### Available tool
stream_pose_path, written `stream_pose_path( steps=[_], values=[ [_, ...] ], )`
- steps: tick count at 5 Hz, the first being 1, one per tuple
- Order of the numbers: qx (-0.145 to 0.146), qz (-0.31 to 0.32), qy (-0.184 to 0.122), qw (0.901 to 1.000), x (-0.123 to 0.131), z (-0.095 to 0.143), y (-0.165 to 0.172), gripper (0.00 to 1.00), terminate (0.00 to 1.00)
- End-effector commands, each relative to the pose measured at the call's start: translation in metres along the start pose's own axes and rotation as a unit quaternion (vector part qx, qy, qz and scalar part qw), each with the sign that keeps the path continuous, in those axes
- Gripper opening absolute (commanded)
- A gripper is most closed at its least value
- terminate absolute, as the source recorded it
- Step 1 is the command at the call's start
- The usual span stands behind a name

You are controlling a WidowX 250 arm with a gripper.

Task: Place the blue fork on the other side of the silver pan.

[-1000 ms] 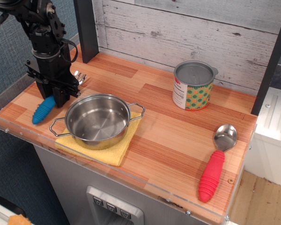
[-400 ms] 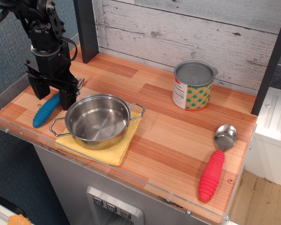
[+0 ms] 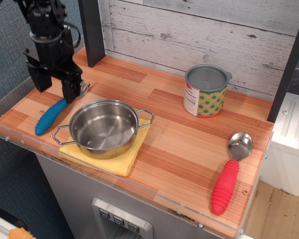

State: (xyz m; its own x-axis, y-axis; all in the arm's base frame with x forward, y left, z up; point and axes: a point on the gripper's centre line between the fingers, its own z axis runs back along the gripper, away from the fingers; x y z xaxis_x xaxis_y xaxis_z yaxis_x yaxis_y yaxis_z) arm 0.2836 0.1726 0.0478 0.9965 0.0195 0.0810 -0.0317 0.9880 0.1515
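The blue fork (image 3: 51,116) lies flat on the wooden counter, left of the silver pan (image 3: 103,128). Its blue handle points toward the front left; its silver tines (image 3: 83,88) point back right. The pan stands on a yellow cloth (image 3: 123,160). My gripper (image 3: 55,88) hangs above the fork's middle, lifted clear of it. Its two black fingers (image 3: 70,91) are spread apart and hold nothing.
A patterned tin can (image 3: 205,91) with a grey lid stands at the back right. A red-handled silver spoon (image 3: 230,174) lies at the front right. A dark post (image 3: 91,31) rises just behind the gripper. A clear plastic lip (image 3: 20,144) edges the counter's front and left.
The gripper has opened, let go of the fork and risen straight up. The fork now lies free on the counter left of the pan.
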Motion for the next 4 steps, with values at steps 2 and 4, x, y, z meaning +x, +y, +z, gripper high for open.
stream_pose_path(
  steps=[2,4],
  values=[
    [0.000,0.000,-0.022,0.9998,0.037,0.062,-0.033,1.00,0.00],
    [-0.009,-0.026,-0.032,0.9991,0.047,0.078,-0.071,1.00,1.00]
  ],
)
